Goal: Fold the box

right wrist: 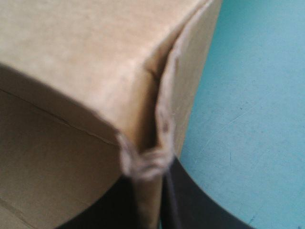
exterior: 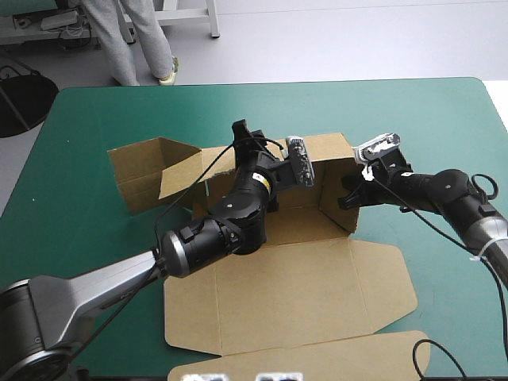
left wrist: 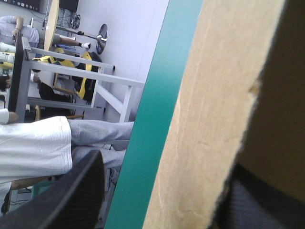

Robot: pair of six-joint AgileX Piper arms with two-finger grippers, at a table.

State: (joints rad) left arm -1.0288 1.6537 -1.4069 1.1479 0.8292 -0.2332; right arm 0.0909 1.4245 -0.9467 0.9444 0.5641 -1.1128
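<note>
1. Reaching in from the near left corner of the table [exterior: 95,111] with the left arm: elbow low, forearm slanting up over the middle of the box [exterior: 309,226], wrist raised, left gripper [exterior: 244,136] up at the far wall [exterior: 325,147].
2. Coming in from the right edge with the right arm: forearm close to level, pointing leftward, right gripper [exterior: 349,194] at the top of the right wall.
3. Lying mid-table, as to the box: far and side walls raised, lid [exterior: 302,302] flat toward the near edge, left flaps [exterior: 143,171] standing and splayed outward.
4. Told only from the left wrist: left fingers [left wrist: 71,200] spread wide, one on each side of a wall's top edge, with a strip of teal-green cover visible between one finger and the board; astride it, not clamped.
5. Told only from the right wrist: right fingers [right wrist: 195,205] pressed all but together, pinching a frayed corner [right wrist: 147,157] where two layers of board meet, with bare cover just beside it.
6. Shown only from above: both arm poses, the whole cut sheet, and the two grippers apart from each other, one at the far wall, one at the right wall.
</note>
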